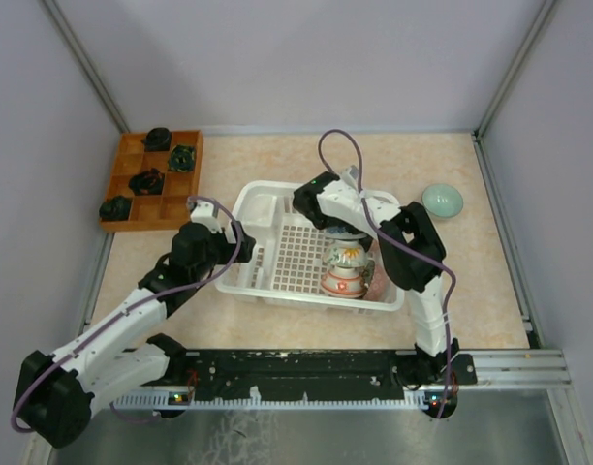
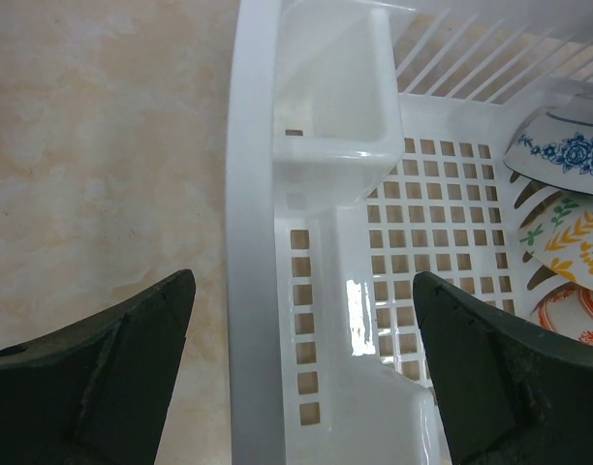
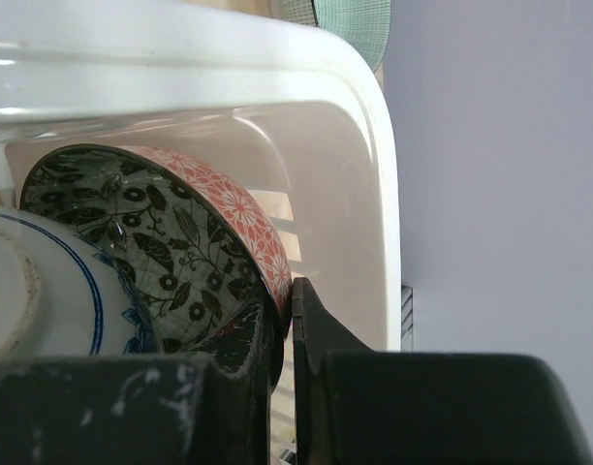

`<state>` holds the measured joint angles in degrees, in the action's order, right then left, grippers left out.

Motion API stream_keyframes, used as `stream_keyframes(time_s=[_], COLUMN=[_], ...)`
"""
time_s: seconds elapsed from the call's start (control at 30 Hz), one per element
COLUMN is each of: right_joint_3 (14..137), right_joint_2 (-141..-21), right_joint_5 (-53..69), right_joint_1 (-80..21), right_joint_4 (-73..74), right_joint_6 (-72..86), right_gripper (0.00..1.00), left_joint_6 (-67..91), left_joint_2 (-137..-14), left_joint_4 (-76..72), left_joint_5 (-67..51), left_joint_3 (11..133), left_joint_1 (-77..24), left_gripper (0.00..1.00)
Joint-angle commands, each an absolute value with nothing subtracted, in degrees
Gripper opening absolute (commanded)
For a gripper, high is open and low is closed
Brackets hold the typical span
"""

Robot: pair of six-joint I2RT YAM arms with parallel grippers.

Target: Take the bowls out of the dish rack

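Right wrist: we see right gripper [image 3: 287, 315] clamped on rim of pink-patterned bowl [image 3: 180, 242], dark floral inside, standing on edge in corner of dish rack [image 3: 364, 136]. Blue-ringed bowl [image 3: 45, 291] leans against it. Over rack's left rim, left gripper [image 2: 303, 291] sits wide open, fingers straddling rim. Pale green bowl [image 1: 442, 201] sits outside rack, off its right end.

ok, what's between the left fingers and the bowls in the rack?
Only bare grid floor of the dish rack, per the left wrist view: nothing sits between the left fingers and the bowls.
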<state>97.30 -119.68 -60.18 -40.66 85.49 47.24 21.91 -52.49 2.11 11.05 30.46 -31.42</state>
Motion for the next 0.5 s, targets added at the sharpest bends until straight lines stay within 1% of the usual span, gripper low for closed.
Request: stream_keyframes(time_s=[0.0,0.27,0.47], right_joint_3=[101.10,99.92,102.97], right_joint_2=[-117.05,-116.83,-119.71], right_joint_5=[-66.40,-72.50,-76.01], right_joint_1=[-42.10,-42.87,-43.68], right_joint_4=[85.78,85.78,85.76], right_joint_6=[47.02,44.94,42.03], right_gripper=[0.00,0.00,0.00], left_joint_6=[22.25,22.27,22.45], left_joint_2=[-53.17,-53.96,-55.96], left_joint_4=[0.23,-0.08,-1.10], left_joint_5=[10.10,10.06,9.35], left_joint_3=[30.06,30.14,30.62], left_joint_1=[-31.58,-31.56,-31.60], left_gripper=[0.99,0.99,0.99])
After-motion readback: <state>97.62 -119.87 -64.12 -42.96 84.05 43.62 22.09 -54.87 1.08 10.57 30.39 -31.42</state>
